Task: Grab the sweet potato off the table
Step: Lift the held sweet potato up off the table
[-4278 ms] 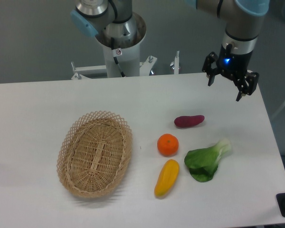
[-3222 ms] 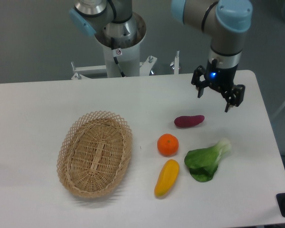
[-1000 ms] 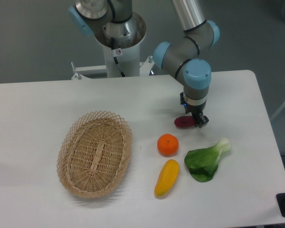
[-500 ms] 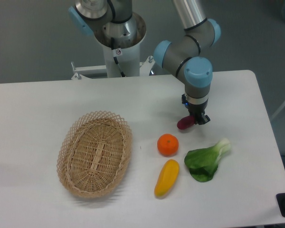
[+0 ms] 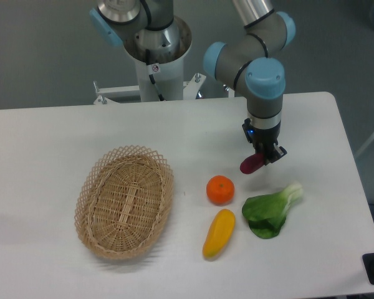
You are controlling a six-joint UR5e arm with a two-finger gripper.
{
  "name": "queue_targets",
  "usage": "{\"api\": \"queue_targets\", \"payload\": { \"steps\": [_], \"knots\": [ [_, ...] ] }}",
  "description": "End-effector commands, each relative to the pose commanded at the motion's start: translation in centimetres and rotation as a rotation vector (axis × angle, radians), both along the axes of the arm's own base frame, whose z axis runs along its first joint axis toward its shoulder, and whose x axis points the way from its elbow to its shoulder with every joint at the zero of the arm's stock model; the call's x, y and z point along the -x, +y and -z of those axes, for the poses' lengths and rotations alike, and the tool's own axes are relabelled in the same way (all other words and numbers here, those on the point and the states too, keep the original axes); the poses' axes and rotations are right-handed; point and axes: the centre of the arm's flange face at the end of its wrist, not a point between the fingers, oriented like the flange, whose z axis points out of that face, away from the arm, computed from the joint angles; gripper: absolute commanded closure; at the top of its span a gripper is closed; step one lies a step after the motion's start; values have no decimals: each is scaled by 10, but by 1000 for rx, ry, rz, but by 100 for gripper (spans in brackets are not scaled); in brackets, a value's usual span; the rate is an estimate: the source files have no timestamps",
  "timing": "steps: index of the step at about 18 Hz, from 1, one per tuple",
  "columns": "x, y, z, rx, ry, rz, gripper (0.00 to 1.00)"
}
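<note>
Gripper right of center, clamped on the sweet potato, which hangs tilted. Orange sits just right of center on the table.

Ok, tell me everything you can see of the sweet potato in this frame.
The sweet potato is a small, dark purple-red tuber with a smooth, matte-looking skin. Only its lower left end shows, hanging tilted down to the left; the rest is hidden by the gripper, which is shut on it. It appears lifted off the white table, though the gap cannot be confirmed from this view. It sits above and to the right of the orange and up-left of the bok choy, touching neither.
</note>
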Motion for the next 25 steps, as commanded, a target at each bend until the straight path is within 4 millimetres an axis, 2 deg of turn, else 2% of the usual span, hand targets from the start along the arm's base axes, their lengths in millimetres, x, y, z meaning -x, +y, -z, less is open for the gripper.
{"api": "queue_targets", "payload": {
  "steps": [5, 8, 16, 25],
  "knots": [
    [-20, 18, -41, -182, -34, -80, 69],
    [-21, 22, -64, -263, -49, -147, 69],
    [-14, 24, -79, -285, -31, -158, 69],
    [-13, 27, -86, -300, -26, -170, 69]
  ]
}}
